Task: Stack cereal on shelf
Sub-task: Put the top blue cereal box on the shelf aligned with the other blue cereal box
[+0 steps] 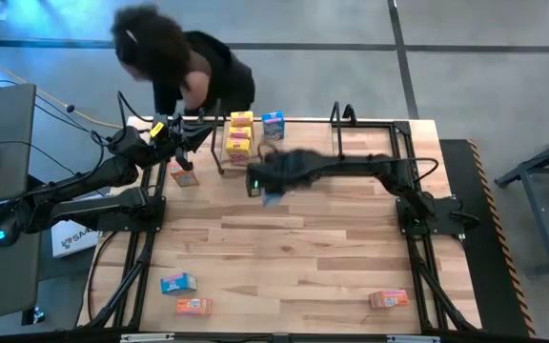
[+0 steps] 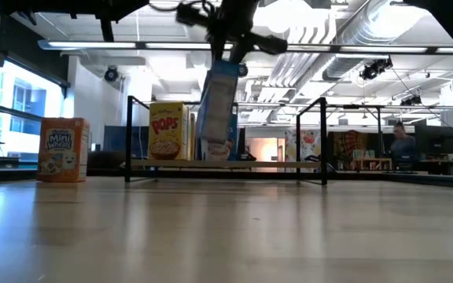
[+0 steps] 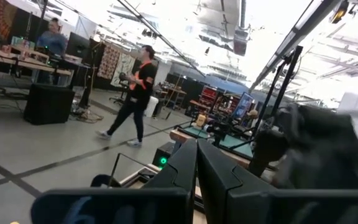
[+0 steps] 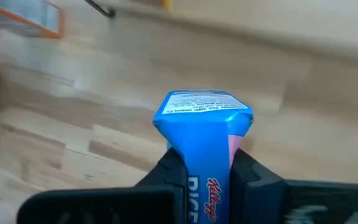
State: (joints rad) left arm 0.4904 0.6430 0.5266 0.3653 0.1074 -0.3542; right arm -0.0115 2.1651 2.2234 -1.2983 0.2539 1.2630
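Right now your right gripper (image 4: 207,171) is clamped on a blue cereal box (image 4: 205,134), its fingers pressed against the box's two broad faces. From above, that gripper sits a little past the table's (image 1: 294,248) centre toward twelve o'clock, just short of the shelf (image 2: 226,163), and the level camera shows the box hanging clear of the wood. On the shelf you already have three yellow boxes (image 1: 240,133) (stacked) with another blue box (image 1: 273,125) beside them. Your left gripper (image 3: 196,163) has its fingers pressed together with nothing between them, up around ten o'clock near an orange box (image 1: 183,174). Loose boxes lie at seven o'clock and five o'clock.
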